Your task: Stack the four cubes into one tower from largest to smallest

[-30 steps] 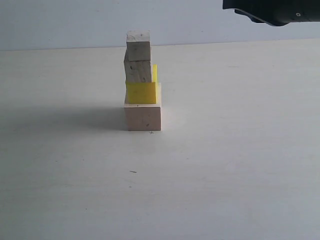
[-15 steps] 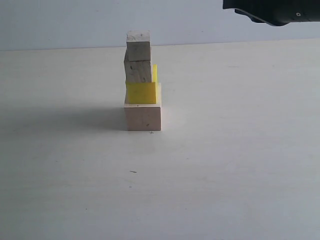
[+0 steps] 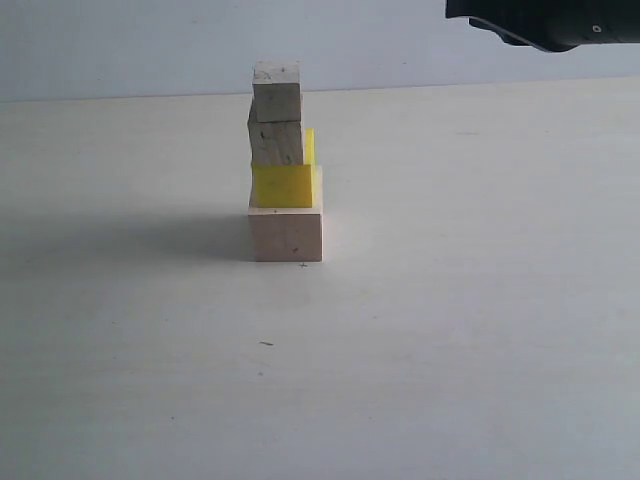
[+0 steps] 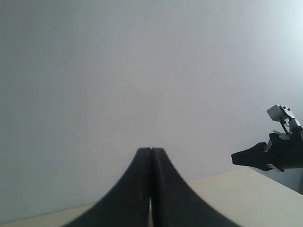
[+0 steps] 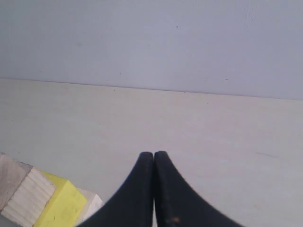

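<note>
The tower stands left of the middle in the exterior view. The large pale wood cube (image 3: 286, 233) is at the bottom, with the yellow cube (image 3: 284, 185) on it. Above come the medium wood cube (image 3: 276, 143) and the tiny wood cube (image 3: 277, 91). Nothing touches the tower. My right gripper (image 5: 154, 154) is shut and holds nothing; the yellow cube (image 5: 59, 206) and pale wood cubes (image 5: 28, 194) show beside it at the frame's edge. My left gripper (image 4: 151, 149) is shut, holds nothing and faces the wall.
The black body of the right arm (image 3: 545, 22) hangs high at the exterior view's top right, well away from the tower. The other arm (image 4: 274, 152) shows far off in the left wrist view. The pale table (image 3: 450, 330) spreads around the tower.
</note>
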Robot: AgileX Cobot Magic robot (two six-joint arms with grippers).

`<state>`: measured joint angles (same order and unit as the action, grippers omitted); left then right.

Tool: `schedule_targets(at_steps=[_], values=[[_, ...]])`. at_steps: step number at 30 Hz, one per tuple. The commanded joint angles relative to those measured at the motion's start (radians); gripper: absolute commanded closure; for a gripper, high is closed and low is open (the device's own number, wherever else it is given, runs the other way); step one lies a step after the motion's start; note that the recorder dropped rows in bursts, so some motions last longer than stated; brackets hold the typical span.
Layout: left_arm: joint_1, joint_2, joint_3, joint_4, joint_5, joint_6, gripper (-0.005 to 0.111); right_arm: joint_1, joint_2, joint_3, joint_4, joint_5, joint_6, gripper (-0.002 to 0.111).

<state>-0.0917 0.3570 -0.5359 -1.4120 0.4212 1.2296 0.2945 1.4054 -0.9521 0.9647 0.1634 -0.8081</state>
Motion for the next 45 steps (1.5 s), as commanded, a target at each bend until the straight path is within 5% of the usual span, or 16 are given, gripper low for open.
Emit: schedule_targets(at_steps=[1, 12, 20, 31, 32, 34, 35, 38, 45], values=[[0.0, -0.013, 0.002, -0.003, -0.007, -0.007, 0.107, 0.001, -0.009, 0.005, 0.001, -0.002, 0.0, 0.108], [0.006, -0.077, 0.002, -0.003, -0.007, -0.007, 0.107, 0.001, -0.009, 0.005, 0.001, -0.002, 0.0, 0.108], [0.144, -0.252, 0.002, 0.033, -0.035, 0.069, 0.107, 0.001, -0.009, 0.005, 0.001, -0.002, 0.0, 0.108], [0.195, -0.278, 0.002, 0.29, -0.048, 0.049, 0.107, 0.001, -0.009, 0.005, 0.001, -0.002, 0.0, 0.108], [0.195, -0.278, 0.002, 0.336, -0.04, 0.001, 0.107, 0.001, -0.009, 0.005, 0.001, -0.002, 0.0, 0.108], [0.195, -0.278, 0.002, 0.67, -0.009, -0.422, 0.107, 0.001, -0.009, 0.005, 0.001, -0.002, 0.0, 0.108], [0.197, -0.278, 0.014, 0.923, -0.001, -0.785, 0.107, 0.001, -0.009, 0.005, 0.001, -0.002, 0.0, 0.108], [0.201, -0.29, 0.077, 1.228, -0.004, -1.237, 0.107, 0.001, -0.009, 0.005, 0.001, -0.002, 0.0, 0.108], [0.152, -0.334, 0.255, 1.245, -0.008, -1.249, 0.107, 0.001, -0.009, 0.005, 0.001, -0.002, 0.0, 0.108]])
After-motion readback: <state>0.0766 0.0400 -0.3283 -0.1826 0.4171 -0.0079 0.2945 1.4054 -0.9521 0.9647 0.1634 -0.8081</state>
